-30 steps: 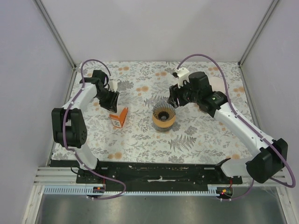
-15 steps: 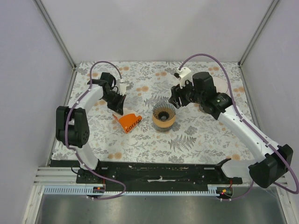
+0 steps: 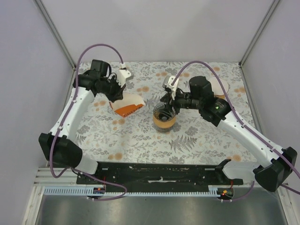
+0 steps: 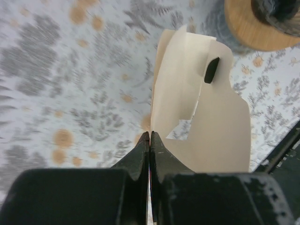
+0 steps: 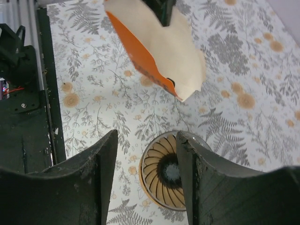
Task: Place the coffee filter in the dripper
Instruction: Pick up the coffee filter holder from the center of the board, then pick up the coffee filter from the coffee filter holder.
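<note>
Dripper (image 3: 164, 120) sits mid-counter (image 3: 140, 137) under the right pincer (image 5: 146, 140), jaws apart, while the left pincer (image 4: 150, 137) is clamped on the orange-and-white coffee filter held nearby.

The top camera sits high above and behind the arms and looks down on the whole table (image 3: 140, 136), with the arm bases at 6 o'clock. The left wrist camera sits very close behind the left pincer (image 4: 150, 137) and looks along it at the paper filter (image 4: 206, 122), with the dripper (image 4: 251, 30) peeking in at 1 o'clock. The right wrist camera looks down past the right pincer (image 5: 146, 137) from farther up, and sees that same paper filter and dripper too.
</note>
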`<state>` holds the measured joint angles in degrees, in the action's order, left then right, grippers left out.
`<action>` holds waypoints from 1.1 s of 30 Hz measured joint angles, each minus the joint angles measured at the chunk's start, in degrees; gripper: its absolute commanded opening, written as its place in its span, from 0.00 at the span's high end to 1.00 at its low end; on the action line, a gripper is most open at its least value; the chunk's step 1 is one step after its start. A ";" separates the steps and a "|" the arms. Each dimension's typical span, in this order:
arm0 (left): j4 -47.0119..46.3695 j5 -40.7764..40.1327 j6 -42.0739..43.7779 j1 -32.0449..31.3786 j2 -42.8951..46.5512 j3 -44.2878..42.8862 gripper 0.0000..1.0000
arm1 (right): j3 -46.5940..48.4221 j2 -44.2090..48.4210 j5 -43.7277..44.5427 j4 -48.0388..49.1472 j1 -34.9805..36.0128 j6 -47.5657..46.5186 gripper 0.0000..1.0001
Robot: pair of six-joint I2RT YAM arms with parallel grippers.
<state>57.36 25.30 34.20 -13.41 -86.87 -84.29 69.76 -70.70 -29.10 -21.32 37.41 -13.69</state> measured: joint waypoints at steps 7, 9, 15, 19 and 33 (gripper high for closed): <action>8.83 -5.90 9.09 -8.37 6.93 -15.78 0.98 | 0.02 0.00 -8.79 7.63 0.24 -3.54 0.56; 10.56 -7.98 11.56 -12.83 10.27 -15.54 0.98 | 0.02 0.00 -9.73 10.05 1.46 -4.79 0.57; 11.08 -12.20 15.21 -22.73 20.37 -11.89 0.98 | -0.28 1.57 -9.60 12.59 9.86 -12.00 0.59; 10.93 -14.08 15.45 -25.81 22.12 -11.41 0.98 | -0.74 4.11 -6.69 13.81 10.21 -13.44 0.59; 9.77 -15.80 15.39 -27.58 20.04 -10.78 0.98 | 0.59 -0.87 -5.11 14.34 11.23 -14.36 0.68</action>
<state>67.13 9.50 49.58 -40.99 -66.83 -95.07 70.35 -71.57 -34.22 -6.98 48.64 -28.05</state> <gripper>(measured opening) 0.026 0.327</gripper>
